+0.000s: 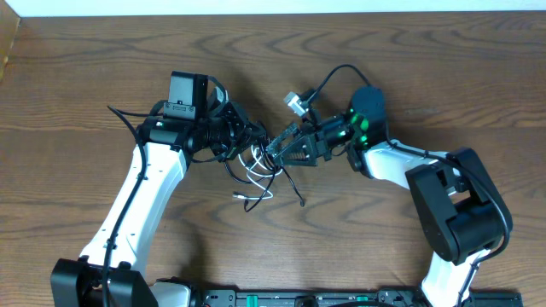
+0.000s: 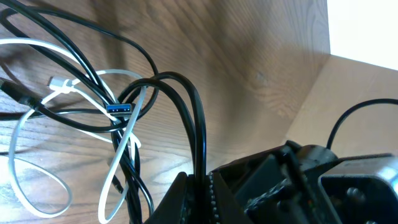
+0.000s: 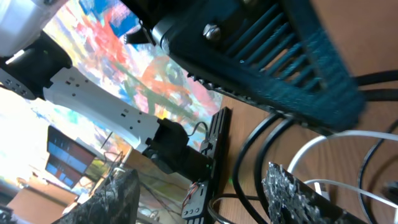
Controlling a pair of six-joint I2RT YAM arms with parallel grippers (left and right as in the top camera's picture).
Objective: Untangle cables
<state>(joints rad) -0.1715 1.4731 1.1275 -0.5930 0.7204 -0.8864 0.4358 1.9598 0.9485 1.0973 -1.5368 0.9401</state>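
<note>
Overhead: the cables (image 1: pixel 256 169) hang tangled from the left tool, above the middle of the table (image 1: pixel 85 68). The left tool (image 1: pixel 239 139) meets the tangle from ten o'clock, the right tool (image 1: pixel 277 152) from three o'clock.

Left wrist: the left tool (image 2: pixel 199 183) is clamped on black cables rising toward twelve o'clock. A blue plug (image 2: pixel 119 109) sits at nine o'clock, and a white cable (image 2: pixel 127 134) loops at eight.

Right wrist: the right tool (image 3: pixel 199 199) has its jaws wide apart, with cables hanging at four o'clock.
</note>
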